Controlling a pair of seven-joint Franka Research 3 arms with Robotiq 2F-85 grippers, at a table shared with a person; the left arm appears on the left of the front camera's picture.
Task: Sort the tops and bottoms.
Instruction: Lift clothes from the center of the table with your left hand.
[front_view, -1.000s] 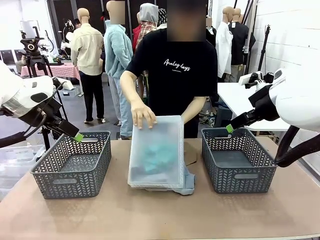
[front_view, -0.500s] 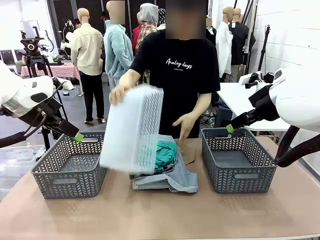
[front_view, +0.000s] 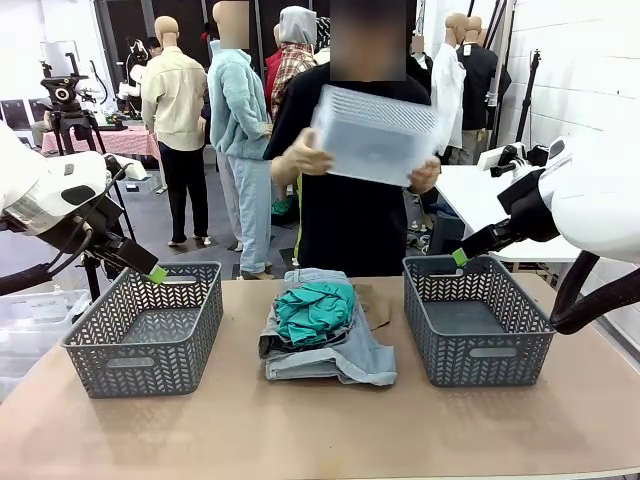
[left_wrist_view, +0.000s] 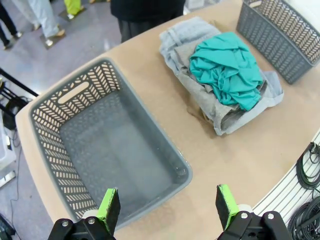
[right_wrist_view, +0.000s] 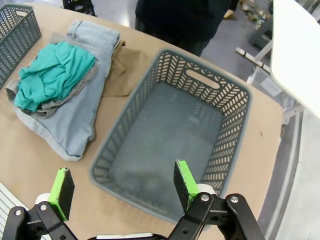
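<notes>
Front view: the clothes lie in one pile at the middle of the bench (front_view: 300, 430), between the left basket (front_view: 150, 365) and the right basket (front_view: 480, 362). The teal top (front_view: 315, 310) is uppermost, the grey top (front_view: 273, 345) under it, the denim shorts (front_view: 350, 362) next and the tan top (front_view: 378, 305) lowest, sticking out at the far right edge, while the person (front_view: 350, 200) holds a clear bin (front_view: 375, 135) at chest height. In the wrist views, the left gripper (left_wrist_view: 167, 206) hangs over the left basket and the right gripper (right_wrist_view: 122, 187) over the right basket, each with jaws wide apart and holding nothing.
</notes>
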